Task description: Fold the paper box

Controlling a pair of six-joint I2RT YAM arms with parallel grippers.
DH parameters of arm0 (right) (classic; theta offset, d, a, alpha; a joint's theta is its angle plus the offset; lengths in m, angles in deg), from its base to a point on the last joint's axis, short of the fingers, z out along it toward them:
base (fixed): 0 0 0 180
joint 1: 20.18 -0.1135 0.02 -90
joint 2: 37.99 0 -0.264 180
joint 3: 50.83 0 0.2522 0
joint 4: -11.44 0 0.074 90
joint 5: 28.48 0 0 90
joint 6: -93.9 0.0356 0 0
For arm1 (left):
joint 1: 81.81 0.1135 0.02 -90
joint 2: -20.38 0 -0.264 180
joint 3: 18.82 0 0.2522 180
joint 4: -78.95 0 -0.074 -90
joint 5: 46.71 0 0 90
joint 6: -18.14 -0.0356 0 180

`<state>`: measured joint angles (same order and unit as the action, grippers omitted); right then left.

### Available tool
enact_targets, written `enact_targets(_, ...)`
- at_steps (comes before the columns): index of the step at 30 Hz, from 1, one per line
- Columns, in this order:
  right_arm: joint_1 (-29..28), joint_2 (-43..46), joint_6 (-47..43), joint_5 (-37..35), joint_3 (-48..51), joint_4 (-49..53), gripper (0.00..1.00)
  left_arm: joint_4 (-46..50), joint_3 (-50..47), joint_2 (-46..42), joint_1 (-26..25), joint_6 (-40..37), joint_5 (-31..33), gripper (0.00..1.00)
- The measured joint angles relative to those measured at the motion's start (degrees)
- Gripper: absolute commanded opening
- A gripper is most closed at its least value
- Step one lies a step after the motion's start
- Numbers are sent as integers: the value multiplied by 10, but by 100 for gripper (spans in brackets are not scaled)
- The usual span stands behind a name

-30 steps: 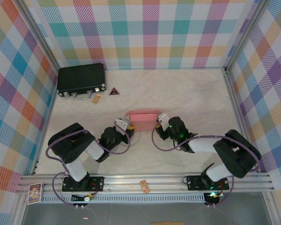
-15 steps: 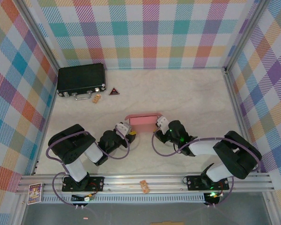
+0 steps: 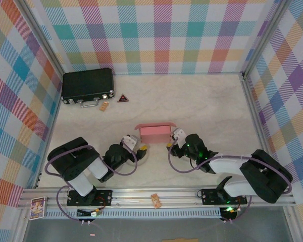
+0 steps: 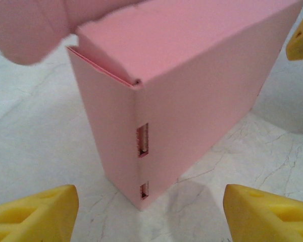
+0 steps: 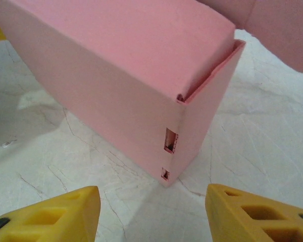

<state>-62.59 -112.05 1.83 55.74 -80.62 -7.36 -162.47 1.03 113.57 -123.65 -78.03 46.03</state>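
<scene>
Nearest you, on the silver aluminium rail [image 3: 131, 194] at the counter's front edge, a small orange-brown tag [image 3: 155, 200] lies between the two arm bases. A little printed card [image 3: 38, 207] sits at the rail's left end.

Just past the rail, the black left arm [image 3: 73, 169] and the black right arm [image 3: 252, 176] both bend inward over the pale marbled counter [image 3: 207, 101].

Your left fingers [image 4: 33, 214], tipped in yellow, stand spread wide with nothing between them. In the left wrist view they sit at the bottom corners, clear of the box ahead. Your right fingers [image 5: 45, 214] are parted the same way, holding nothing, and the bare counter shows between them and the box.

The salmon-pink thin card box [image 3: 155, 134] stands upright on the counter just beyond both sets of fingers. It is between them and a little farther out, touching neither. Both wrist views show a folded rectangular body with two small slots cut along its near vertical edge. A loose flap juts out at each end of its top, blurred in the close views.

Well beyond it, toward the far left corner, a small dark triangle with a red border [image 3: 123, 98] and a small tan block [image 3: 104, 105] lie just beside a black hard case with metal latches [image 3: 87, 85]. The pastel checked cloth walls [image 3: 161, 35] close off the back.
</scene>
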Motion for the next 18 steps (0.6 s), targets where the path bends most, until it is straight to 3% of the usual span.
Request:
enact_targets(7,0,138,24,-2,9,91,58,37,-48,-170,-2,39,34,82)
enact_targets(11,0,239,30,-20,-8,179,65,228,-16,-390,-4,65,52,83)
enact_targets(13,2,285,38,-41,-26,225,68,349,25,-509,-4,83,82,92)
enact_targets(16,24,319,53,-51,-62,285,71,473,71,-628,-1,112,137,95)
enact_targets(18,66,312,70,-40,-104,332,71,562,115,-659,12,134,161,95)
